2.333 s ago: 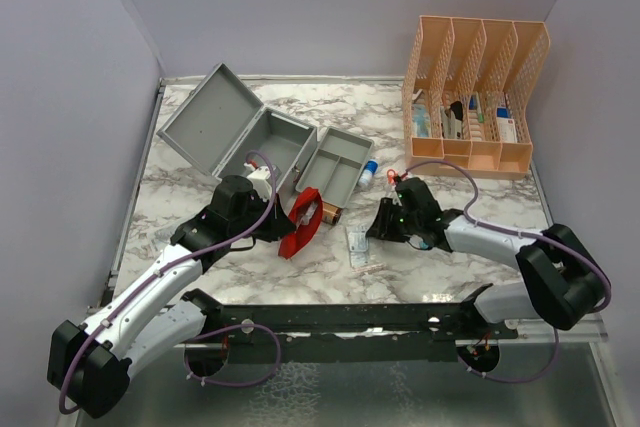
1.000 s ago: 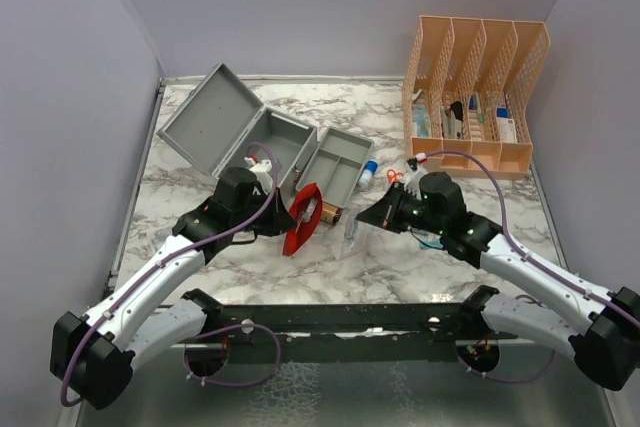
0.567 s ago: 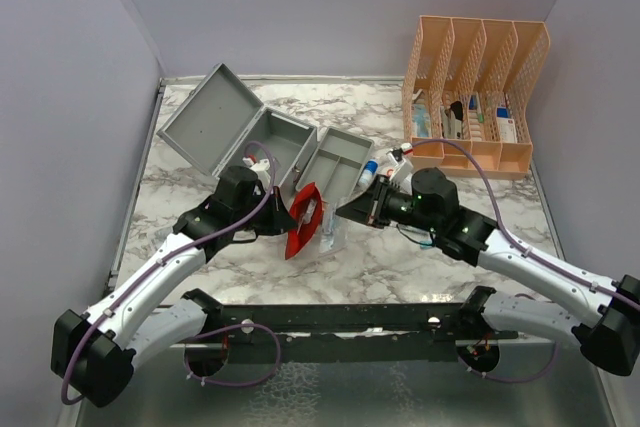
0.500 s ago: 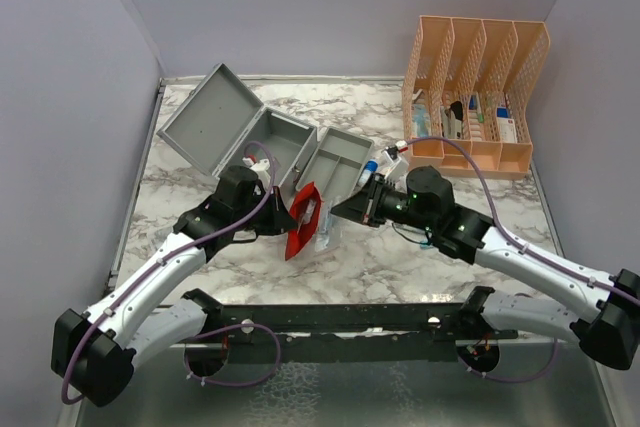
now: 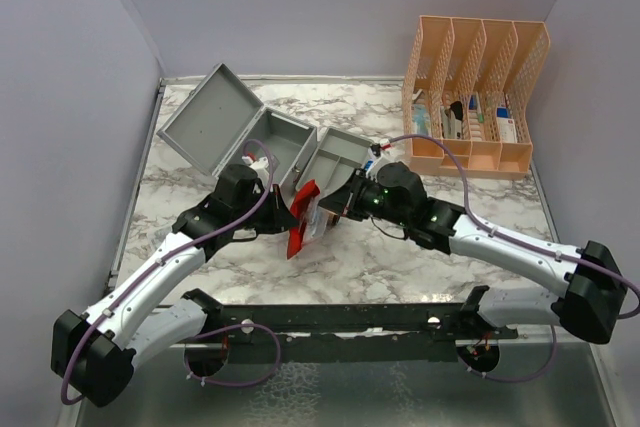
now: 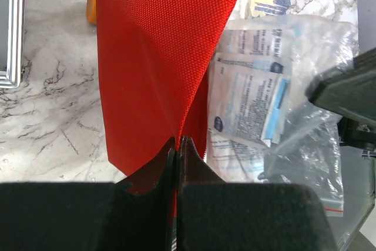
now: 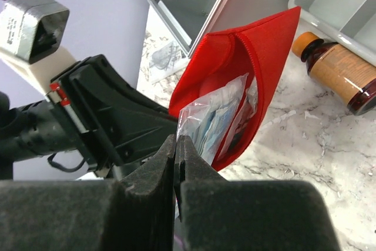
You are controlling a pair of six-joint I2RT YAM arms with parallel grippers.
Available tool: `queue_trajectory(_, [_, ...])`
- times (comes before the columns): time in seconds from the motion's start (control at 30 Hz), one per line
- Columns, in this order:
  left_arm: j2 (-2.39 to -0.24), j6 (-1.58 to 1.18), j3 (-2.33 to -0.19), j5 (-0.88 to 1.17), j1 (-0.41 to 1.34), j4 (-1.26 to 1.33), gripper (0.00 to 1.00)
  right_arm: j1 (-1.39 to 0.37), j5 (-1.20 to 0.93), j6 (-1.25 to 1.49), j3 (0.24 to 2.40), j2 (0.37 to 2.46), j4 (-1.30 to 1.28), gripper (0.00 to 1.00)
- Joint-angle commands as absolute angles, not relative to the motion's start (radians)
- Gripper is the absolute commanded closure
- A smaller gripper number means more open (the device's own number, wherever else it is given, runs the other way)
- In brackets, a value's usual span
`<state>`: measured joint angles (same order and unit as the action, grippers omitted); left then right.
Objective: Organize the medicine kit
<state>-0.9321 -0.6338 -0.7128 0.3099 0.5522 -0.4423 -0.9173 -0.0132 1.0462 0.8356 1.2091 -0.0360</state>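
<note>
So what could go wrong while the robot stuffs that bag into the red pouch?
1. The left pincer pinches only a thin fold of the pouch. It might slip, and the mouth could flop shut.
2. The right pincer holds just the edge of the bag, so the crinkly bag may snag on the pouch's rim.
3. The bottle lies close by and could get bumped and roll.

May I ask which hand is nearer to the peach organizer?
Right. The right hand is in front-left of the organizer; the left hand is farther left.
</note>
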Motion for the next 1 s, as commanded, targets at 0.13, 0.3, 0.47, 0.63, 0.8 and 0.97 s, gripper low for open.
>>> queue_trajectory(0.13, [-0.912, -0.599, -0.729, 0.356, 0.555, -0.427, 1.0, -0.928, 0.072, 0.992, 0.891, 1.284, 0.065, 0.99])
queue_trajectory(0.3, [-0.907, -0.591, -0.724, 0.373, 0.555, -0.415, 1.0, -0.928, 0.041, 0.955, 0.852, 1.315, 0.181, 0.99])
queue_trajectory(0.47, [-0.893, -0.594, -0.718, 0.376, 0.555, -0.408, 1.0, -0.928, 0.029, 0.967, 0.839, 1.332, 0.209, 0.99])
queue_trajectory(0.63, [-0.878, -0.593, -0.714, 0.378, 0.555, -0.405, 1.0, -0.928, 0.0, 0.961, 0.811, 1.339, 0.256, 0.99])
queue_trajectory(0.8, [-0.869, -0.6, -0.714, 0.372, 0.555, -0.405, 1.0, -0.928, -0.067, 0.922, 0.771, 1.329, 0.308, 0.99])
queue_trajectory(0.97, [-0.869, -0.597, -0.721, 0.376, 0.556, -0.405, 1.0, -0.93, -0.145, 0.902, 0.727, 1.338, 0.387, 0.99])
